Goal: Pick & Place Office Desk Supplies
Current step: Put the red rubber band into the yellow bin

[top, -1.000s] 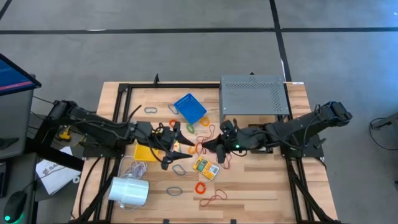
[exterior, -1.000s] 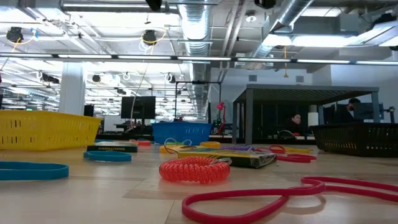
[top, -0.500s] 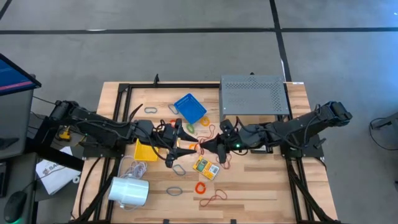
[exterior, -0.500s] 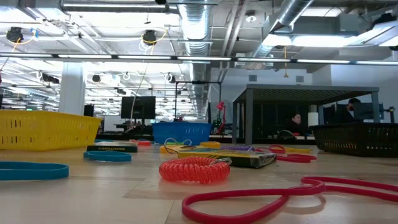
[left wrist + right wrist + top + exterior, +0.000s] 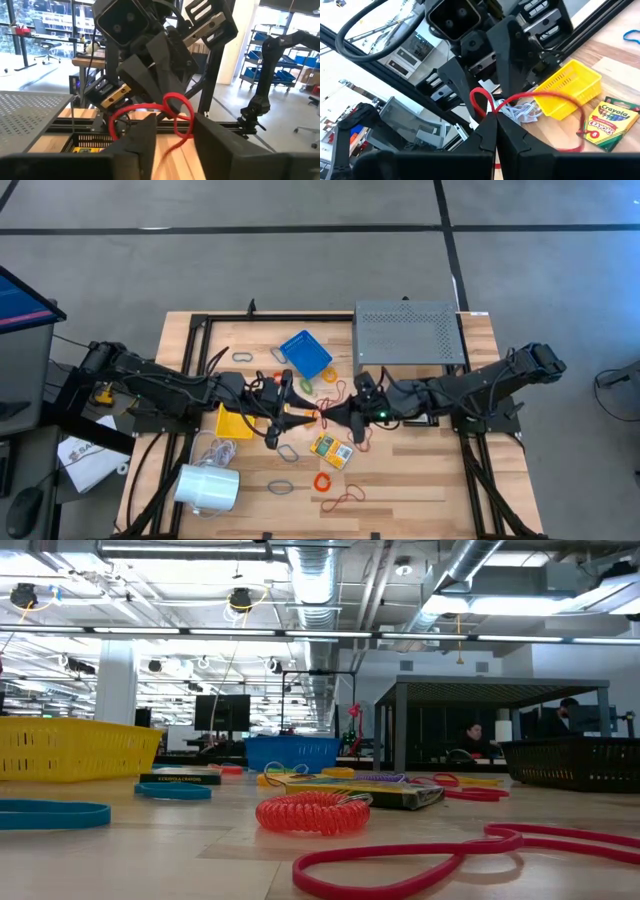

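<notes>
- You see the table (image 5: pixel 420 480) from above, with the two arms reaching in from 9 and 3 o'clock and meeting near the middle.
- The grey shelf (image 5: pixel 408 332) sits at about 1 o'clock, well away from the hand-off.
- The yellow basket (image 5: pixel 236 424) lies at about 8 o'clock of the middle, just beside the left gripper.
- The crayon box (image 5: pixel 331 448) lies at 9 o'clock of where the grippers meet.
- Your right gripper (image 5: pixel 326 417) is pressed together, pinching the red band (image 5: pixel 172 112) and holding it up off the table.
- Your left gripper (image 5: pixel 300 416) has fingers (image 5: pixel 142 137) partly spread on both sides of that band.
- This looks like a hand-off. Next, close the left fingers on the band, then let the right ones go.
</notes>
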